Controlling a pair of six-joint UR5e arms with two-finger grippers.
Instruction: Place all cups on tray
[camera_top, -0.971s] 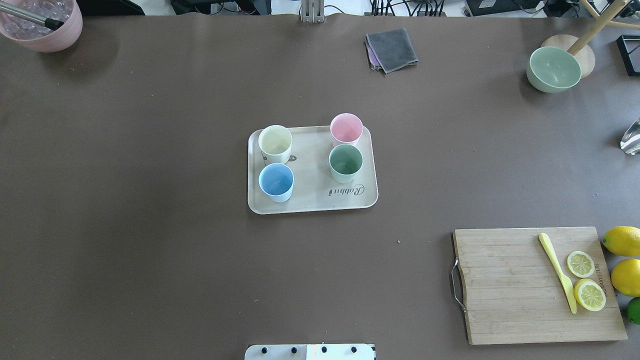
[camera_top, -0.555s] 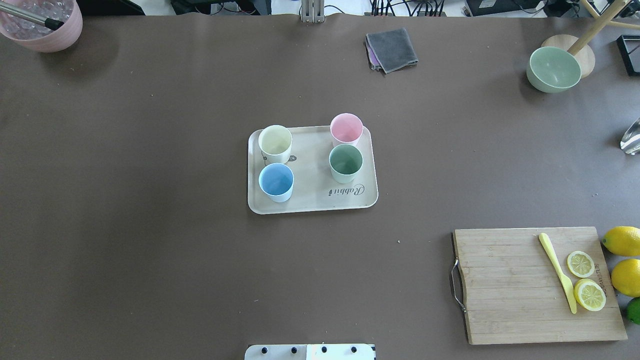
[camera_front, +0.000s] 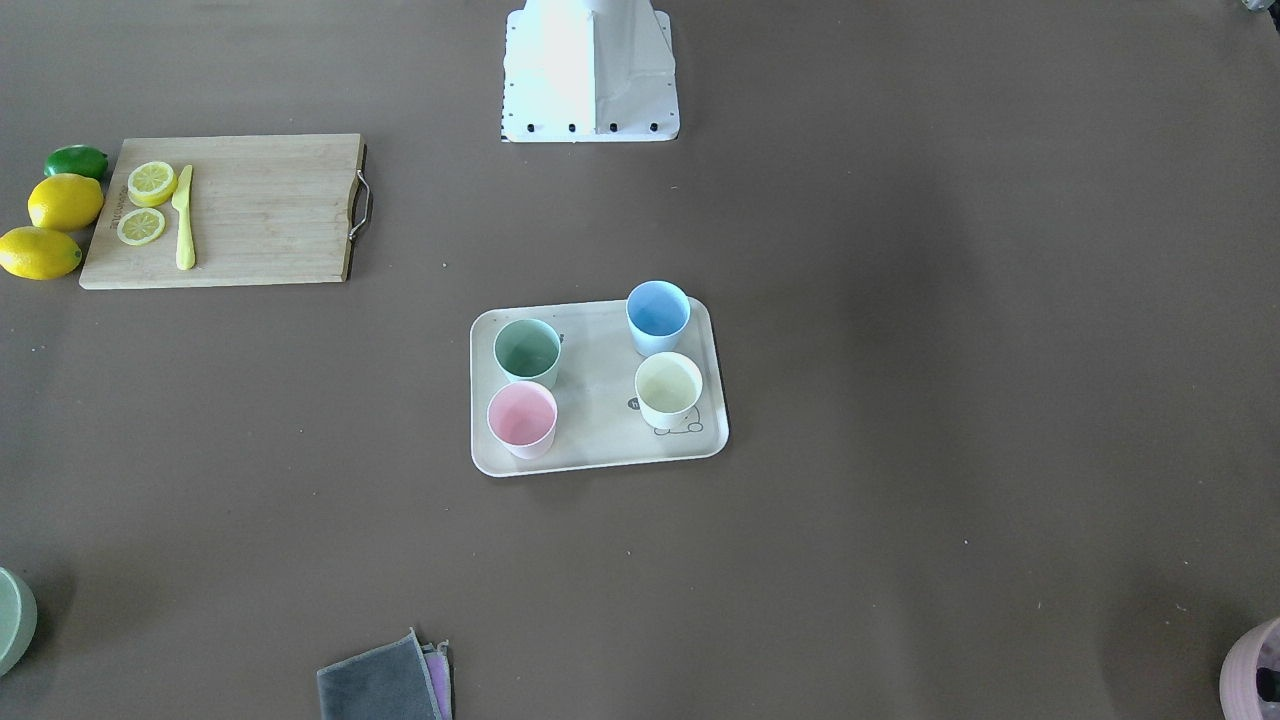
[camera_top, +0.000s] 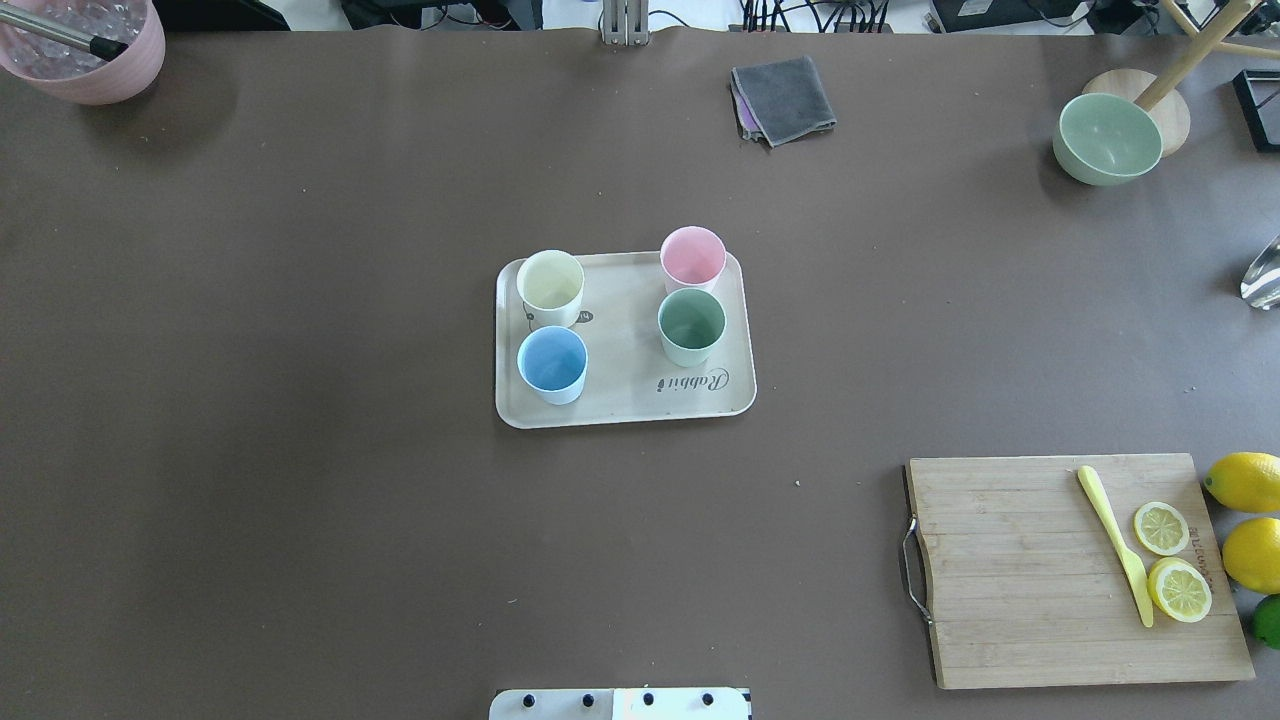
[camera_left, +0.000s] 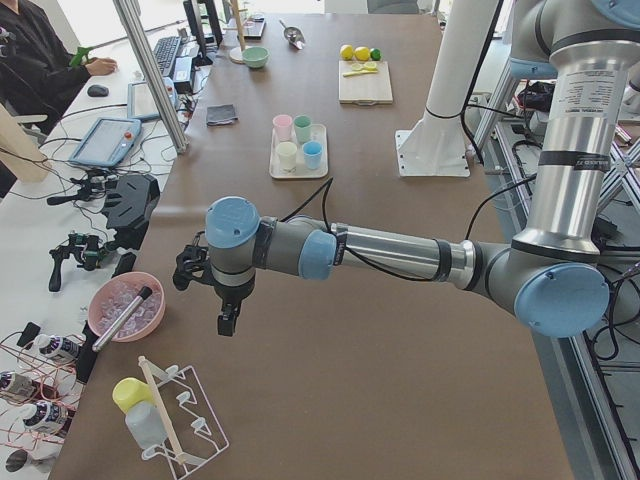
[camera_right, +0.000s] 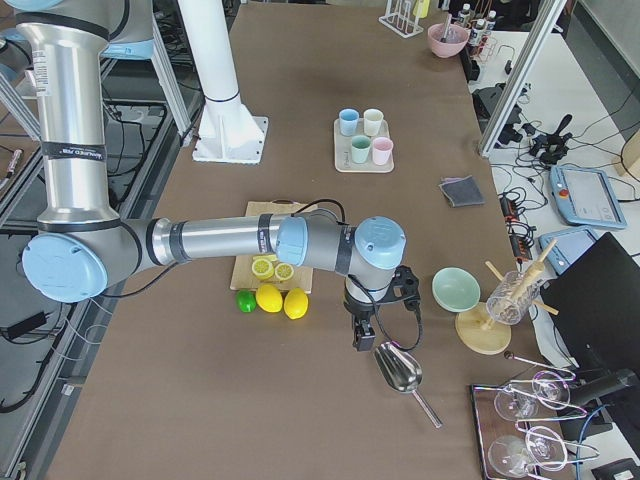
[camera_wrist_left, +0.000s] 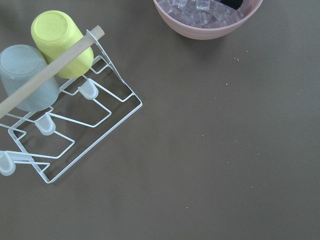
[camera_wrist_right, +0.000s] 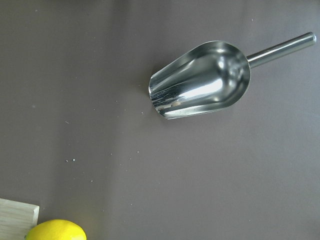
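Observation:
The beige tray (camera_top: 622, 345) with "Rabbit" lettering lies mid-table, and four cups stand upright on it: cream (camera_top: 550, 283), blue (camera_top: 552, 362), pink (camera_top: 692, 256) and green (camera_top: 691, 326). It also shows in the front-facing view (camera_front: 600, 410). Neither gripper shows in the overhead or front-facing views. My left gripper (camera_left: 228, 322) hangs over the table's left end, far from the tray, next to the ice bowl. My right gripper (camera_right: 362, 338) hangs over the right end above a metal scoop. I cannot tell whether either is open or shut.
A wooden cutting board (camera_top: 1075, 570) holds lemon slices and a yellow knife, with lemons (camera_top: 1245, 480) beside it. A green bowl (camera_top: 1106, 138) and a grey cloth (camera_top: 783, 98) lie at the far side. A pink ice bowl (camera_wrist_left: 207, 17), a wire rack (camera_wrist_left: 75, 125) with two upturned cups, and the metal scoop (camera_wrist_right: 200, 80) lie at the table's ends.

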